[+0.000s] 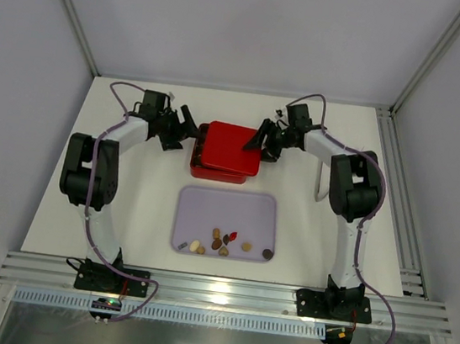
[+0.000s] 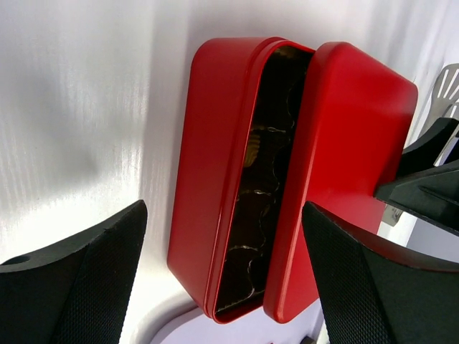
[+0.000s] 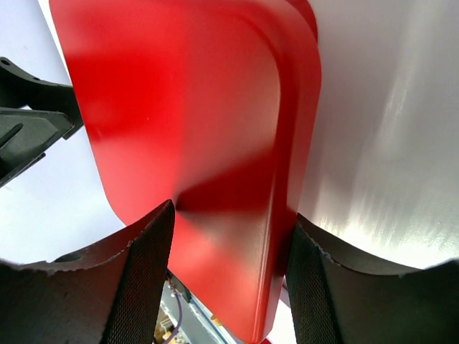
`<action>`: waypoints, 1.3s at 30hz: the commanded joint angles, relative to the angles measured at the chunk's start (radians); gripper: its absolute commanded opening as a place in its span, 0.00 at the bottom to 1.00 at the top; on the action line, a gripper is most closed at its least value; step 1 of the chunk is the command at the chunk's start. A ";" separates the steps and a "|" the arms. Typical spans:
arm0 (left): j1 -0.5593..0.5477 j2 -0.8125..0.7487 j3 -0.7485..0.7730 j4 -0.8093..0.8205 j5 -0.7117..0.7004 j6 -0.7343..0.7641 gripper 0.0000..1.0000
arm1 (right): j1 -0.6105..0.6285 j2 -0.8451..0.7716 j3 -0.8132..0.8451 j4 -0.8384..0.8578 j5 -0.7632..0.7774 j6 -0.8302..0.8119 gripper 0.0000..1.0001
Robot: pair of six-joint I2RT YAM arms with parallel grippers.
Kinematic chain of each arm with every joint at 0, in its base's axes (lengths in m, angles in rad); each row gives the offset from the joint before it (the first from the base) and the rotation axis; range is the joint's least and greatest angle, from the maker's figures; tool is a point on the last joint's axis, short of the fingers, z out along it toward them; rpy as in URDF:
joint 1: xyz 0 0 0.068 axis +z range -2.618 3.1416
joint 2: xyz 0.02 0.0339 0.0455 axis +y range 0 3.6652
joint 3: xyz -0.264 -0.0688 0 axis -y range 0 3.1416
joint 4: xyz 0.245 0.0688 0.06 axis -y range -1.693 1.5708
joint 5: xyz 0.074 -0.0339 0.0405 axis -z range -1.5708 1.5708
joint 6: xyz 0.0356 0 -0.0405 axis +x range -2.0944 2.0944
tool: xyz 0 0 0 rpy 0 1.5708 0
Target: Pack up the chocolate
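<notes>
At the far middle of the table (image 1: 307,233), the red box (image 2: 215,165) sits with its lid (image 2: 355,150) tipped up along one side. The dark gap this leaves shows the grid of compartments inside. The right claw (image 1: 259,141) pinches the lid's right edge, with the rim between its two fingers. The left claw (image 1: 181,130) hangs just beside the box's left side, spread wide and holding nothing. Some chocolate (image 1: 223,241) lies loose along the near edge of the lilac tray (image 1: 200,202), which sits just near of the box. At least one piece is already packed.

The step in hand appears to be putting the lid on. To do it well, the right claw should bring the lid left until it lines up with the base all round, then lower it on. The base may shift under the lid, so the left claw could steady its left wall. The grip is on a thin rim, so a slow move should guard against a slip.
</notes>
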 commanded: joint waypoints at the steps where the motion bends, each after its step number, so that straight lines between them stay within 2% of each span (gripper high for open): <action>1: -0.006 0.010 0.010 0.061 0.024 -0.016 0.87 | 0.021 -0.002 0.077 -0.046 0.051 -0.050 0.61; 10: -0.017 0.016 0.007 0.090 0.040 -0.037 0.86 | 0.063 0.021 0.160 -0.141 0.116 -0.103 0.62; 25: -0.038 0.031 -0.007 0.116 0.041 -0.050 0.86 | 0.089 0.049 0.186 -0.181 0.156 -0.126 0.62; 39: -0.056 0.037 -0.013 0.127 0.040 -0.057 0.86 | 0.142 0.082 0.298 -0.286 0.228 -0.186 0.65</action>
